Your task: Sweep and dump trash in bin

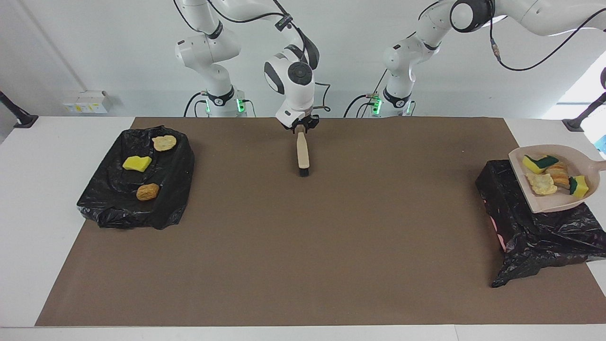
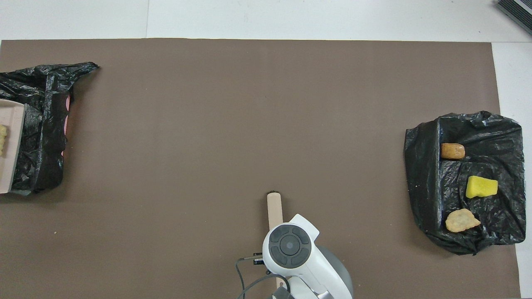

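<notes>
Sponge pieces and bread-like chunks (image 1: 554, 177) (four in all) are seen heaped in a beige dustpan (image 1: 580, 158) raised over the black-bagged bin (image 1: 535, 227) at the table's left-arm end.

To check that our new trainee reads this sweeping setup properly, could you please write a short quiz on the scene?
1. True or false: the dustpan over the bag-lined bin is empty.
2. Which tool is the right gripper at? A. the brush B. a cup C. a spoon
3. How many trash pieces lie on the black bag toward the right arm's end of the table?

Key: 1 false, it carries sponge and bread-like pieces; 2 A; 3 three.
</notes>
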Controlling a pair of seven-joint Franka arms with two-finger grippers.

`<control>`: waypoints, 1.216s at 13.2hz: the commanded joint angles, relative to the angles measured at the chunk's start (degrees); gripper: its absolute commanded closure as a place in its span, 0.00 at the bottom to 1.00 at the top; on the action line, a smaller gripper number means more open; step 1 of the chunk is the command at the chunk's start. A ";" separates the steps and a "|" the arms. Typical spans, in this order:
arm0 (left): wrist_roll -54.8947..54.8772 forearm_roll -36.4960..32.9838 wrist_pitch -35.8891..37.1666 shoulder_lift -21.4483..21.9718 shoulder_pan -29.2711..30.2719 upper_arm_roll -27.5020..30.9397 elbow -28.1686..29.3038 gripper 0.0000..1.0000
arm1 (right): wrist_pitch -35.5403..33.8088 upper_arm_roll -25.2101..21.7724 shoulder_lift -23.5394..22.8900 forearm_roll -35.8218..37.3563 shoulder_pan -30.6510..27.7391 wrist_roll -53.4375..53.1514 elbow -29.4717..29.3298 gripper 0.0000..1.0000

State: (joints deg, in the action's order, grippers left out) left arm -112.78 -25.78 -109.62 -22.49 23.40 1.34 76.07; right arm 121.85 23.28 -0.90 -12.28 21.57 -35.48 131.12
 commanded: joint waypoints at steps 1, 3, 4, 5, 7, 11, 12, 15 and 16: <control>13.94 -10.75 0.37 1.04 -3.79 0.42 0.91 1.00 | 0.93 0.01 -3.76 3.73 -3.09 1.64 -6.29 0.00; 16.35 -20.47 0.20 2.44 -6.69 0.42 3.29 1.00 | 1.20 0.01 -3.85 8.91 -7.82 1.99 -10.50 0.00; 17.40 -23.58 0.72 2.62 -7.23 0.42 3.39 1.00 | 1.11 0.10 -3.85 9.98 -10.55 2.95 -12.36 0.00; 18.55 -25.70 1.16 2.97 -7.75 0.42 4.00 1.00 | 1.20 0.10 -3.85 10.34 -12.75 5.05 -13.94 0.00; 20.57 -36.73 1.17 5.86 -9.86 0.33 8.28 1.00 | 1.20 0.01 -3.85 10.43 -16.54 9.70 -17.02 0.00; 27.52 -45.84 7.92 8.69 -13.29 0.33 12.00 1.00 | 1.02 -2.08 -3.94 15.77 -19.11 11.83 -20.98 0.00; 27.43 -45.58 8.11 9.39 -13.47 -0.19 12.09 1.00 | 1.11 -5.58 -3.94 16.58 -18.06 11.83 -21.60 0.00; 28.13 -40.26 11.69 10.71 -17.14 -0.28 12.18 1.00 | -0.46 -12.19 -2.98 17.29 -18.05 15.15 -24.32 0.00; 28.40 -36.22 12.67 11.15 -18.47 -0.28 12.00 1.00 | -2.38 -14.64 -1.93 17.29 -18.14 17.78 -25.46 0.00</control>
State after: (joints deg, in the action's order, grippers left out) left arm -86.03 -66.36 -99.57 -14.07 8.04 0.60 85.88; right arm 122.49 11.88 -3.67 3.99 3.40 -21.33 108.53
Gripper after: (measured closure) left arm 0.692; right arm 0.000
